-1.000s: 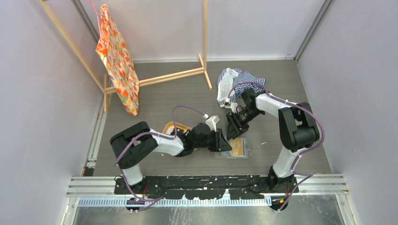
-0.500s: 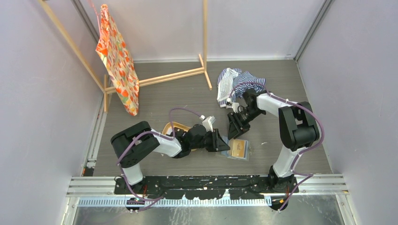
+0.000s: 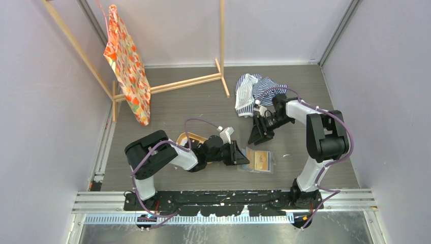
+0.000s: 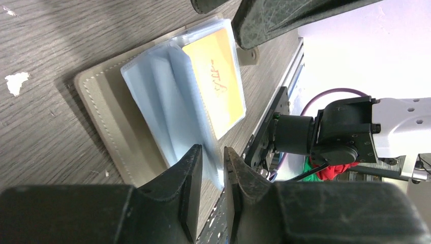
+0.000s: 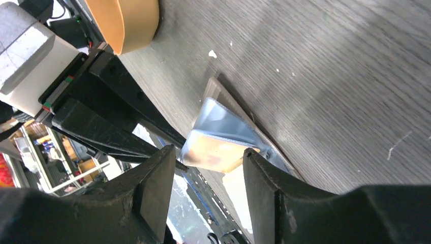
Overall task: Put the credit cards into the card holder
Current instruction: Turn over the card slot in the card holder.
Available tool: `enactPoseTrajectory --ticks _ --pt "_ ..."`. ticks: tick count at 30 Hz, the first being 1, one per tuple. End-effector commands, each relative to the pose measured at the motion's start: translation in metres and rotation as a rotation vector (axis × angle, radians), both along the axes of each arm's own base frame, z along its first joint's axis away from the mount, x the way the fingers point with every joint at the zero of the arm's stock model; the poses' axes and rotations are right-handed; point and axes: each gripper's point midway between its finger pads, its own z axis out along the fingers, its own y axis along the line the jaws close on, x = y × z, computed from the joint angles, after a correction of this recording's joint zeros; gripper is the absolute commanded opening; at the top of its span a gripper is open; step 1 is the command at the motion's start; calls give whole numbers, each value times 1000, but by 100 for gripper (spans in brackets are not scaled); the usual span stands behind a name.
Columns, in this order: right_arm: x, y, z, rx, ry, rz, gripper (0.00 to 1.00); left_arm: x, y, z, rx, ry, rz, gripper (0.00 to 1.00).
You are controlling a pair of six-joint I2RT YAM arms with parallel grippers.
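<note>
Left end effector (image 4: 212, 150), pinched narrow on a clear sleeve (image 4: 162, 96) of the card holder (image 4: 99, 109), may drag it and spill the orange card (image 4: 218, 81); right end effector (image 5: 209, 152) hangs wide

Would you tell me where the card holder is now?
In the top view, the card holder lies open on the table, right of centre, beside the left gripper.

Grey-brown card holder (image 4: 101, 119) lies open, orange credit card (image 4: 216, 76) sleeved inside.
</note>
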Motion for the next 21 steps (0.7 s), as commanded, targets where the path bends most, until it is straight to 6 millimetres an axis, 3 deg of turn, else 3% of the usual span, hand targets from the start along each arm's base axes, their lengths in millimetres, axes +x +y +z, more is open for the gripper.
enactPoseTrajectory --ticks 1,9,21 --pt "8 1 -6 -23 7 -44 56 2 -7 11 -51 -14 -14 23" --pt "7 -1 -13 -81 -11 -17 54 3 -13 13 -61 -11 -28 22" --pt "-2 0 9 -13 -49 77 53 5 -23 28 -165 -5 -42 25"
